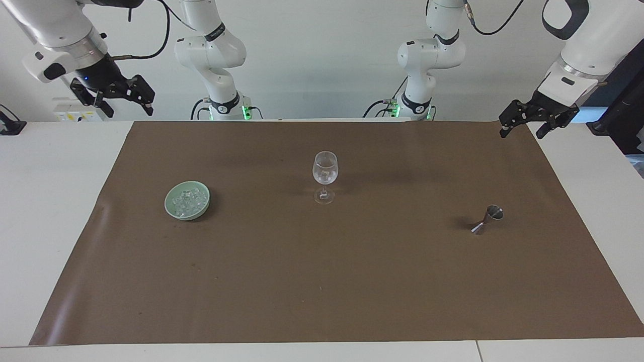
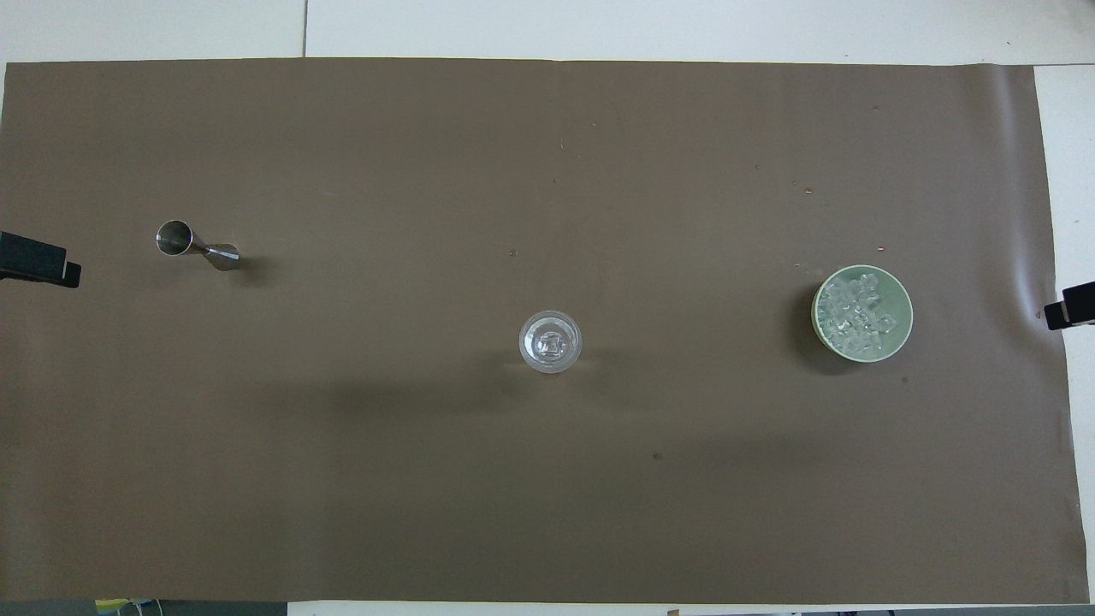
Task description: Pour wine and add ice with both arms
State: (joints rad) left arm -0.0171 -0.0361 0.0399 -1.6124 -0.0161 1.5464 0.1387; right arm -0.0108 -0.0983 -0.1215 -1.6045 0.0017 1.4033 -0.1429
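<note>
Ice in bowl & glass, both grippers up at table corners.
Ice (image 1: pixel 188 201) heaped in green bowl (image 2: pixel 900 332) at 3 o'clock of wine glass (image 1: pixel 325 173) overhead (one cube inside glass), jigger (image 1: pixel 488 219) at 10. Right gripper (image 1: pixel 114 98) & left gripper (image 1: pixel 524 125): fingers spread, holding nothing, well apart from ice.

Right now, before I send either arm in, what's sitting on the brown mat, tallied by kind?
Wine glass: 1, upright mid-mat, with ice in its bowl
Green bowl: 1, holding the ice cubes, toward the right arm's end
Steel jigger: 1, upright, toward the left arm's end
Total: 3 vessels; the ice cubes are too heaped to count.
</note>
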